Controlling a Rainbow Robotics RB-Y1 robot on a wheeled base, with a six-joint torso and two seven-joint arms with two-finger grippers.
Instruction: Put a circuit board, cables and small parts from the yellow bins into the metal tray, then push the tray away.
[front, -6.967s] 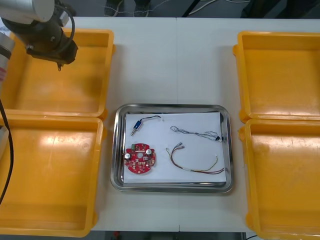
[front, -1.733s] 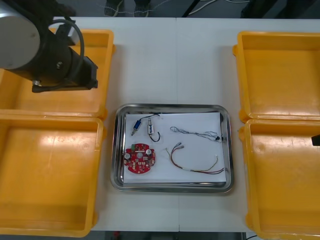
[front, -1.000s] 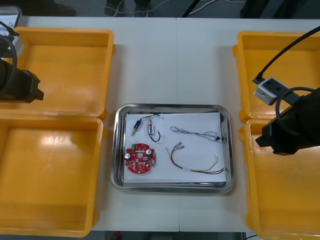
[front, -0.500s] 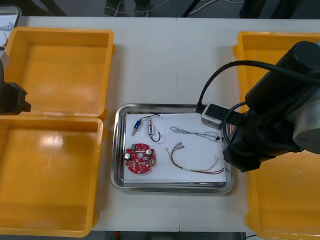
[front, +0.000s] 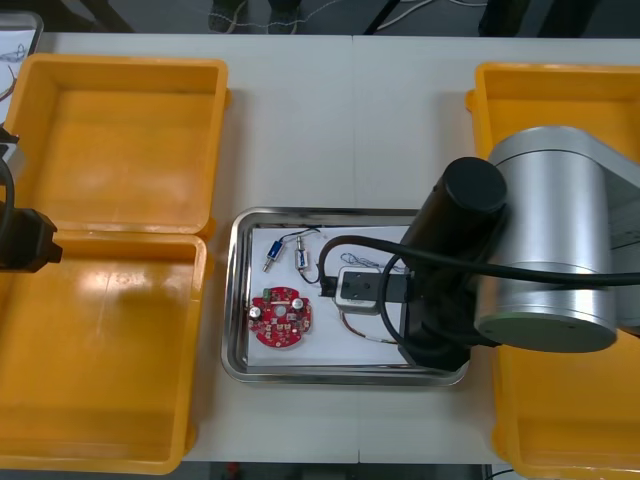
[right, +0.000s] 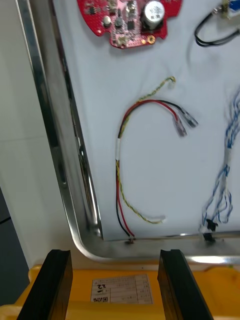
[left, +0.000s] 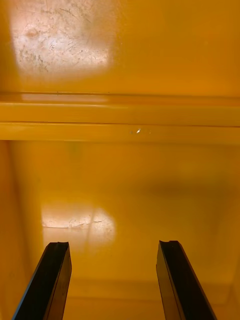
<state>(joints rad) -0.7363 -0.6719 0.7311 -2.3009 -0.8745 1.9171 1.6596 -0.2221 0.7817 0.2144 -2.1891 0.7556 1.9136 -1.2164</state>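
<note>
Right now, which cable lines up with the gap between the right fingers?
The red and yellow cable in the metal tray, ahead of the open right gripper; the twisted blue and white cable lies outside one finger, the black cable farther off.

The right arm (front: 530, 300) reaches inward from the robot's right side, its thick silver link (front: 560, 200) lying across and its black wrist (front: 445, 290) bent down near the centre. The right gripper (right: 114, 255) has its black fingers (right: 55, 280) wide apart, holding nothing. The left arm (front: 22, 240) sits at the far left edge; the left gripper (left: 114, 245) is spread too, empty.
</note>
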